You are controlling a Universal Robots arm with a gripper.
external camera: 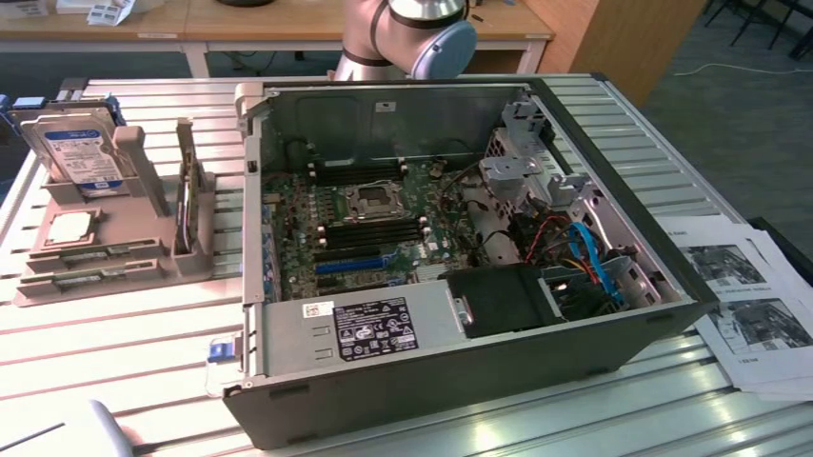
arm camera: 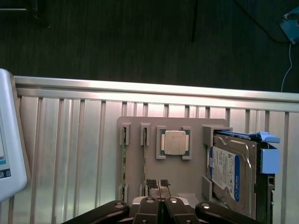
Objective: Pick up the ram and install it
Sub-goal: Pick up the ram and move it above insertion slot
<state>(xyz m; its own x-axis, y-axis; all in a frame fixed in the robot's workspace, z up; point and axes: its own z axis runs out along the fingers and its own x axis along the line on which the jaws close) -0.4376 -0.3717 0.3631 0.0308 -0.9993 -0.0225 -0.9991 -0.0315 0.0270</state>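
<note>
A slatted metal desk (external camera: 128,352) carries an open computer case (external camera: 483,381) lying on its side, with the motherboard (external camera: 368,224) facing up. A blue expansion slot (external camera: 346,264) and long black memory slots (external camera: 381,231) show on the board. Red, blue and orange cables (external camera: 584,252) crowd the end of the case toward the exterior view's right. Printed sheets (external camera: 749,305) lie on the desk just beside the case on that side. The robot arm (external camera: 426,33) rises behind the far wall of the case.

On the exterior view's left, apart from the case, stands a grey holder (external camera: 140,176). It keeps a hard drive (external camera: 79,157) with a blue-and-white label upright in a pocket and a square processor chip (external camera: 70,227) flat in a recess. The ram (external camera: 99,251) sits on edge in a narrow groove (a second groove runs alongside it, with another thin stick in it). The rounded corner of a white device (arm camera: 9,140) lies on the desk well apart from the holder.

In the wrist view the pincer (arm camera: 158,183) hangs over the holder with its two dark ribbed pads (arm camera: 152,183) pressed together and nothing between them. The tips show against the holder's flat grey face, near one end of the grooves and beside the chip's recess. The ram's green edge (arm camera: 124,163) runs apart from them in the groove farther from the chip. Whether the tips touch the holder cannot be told.
</note>
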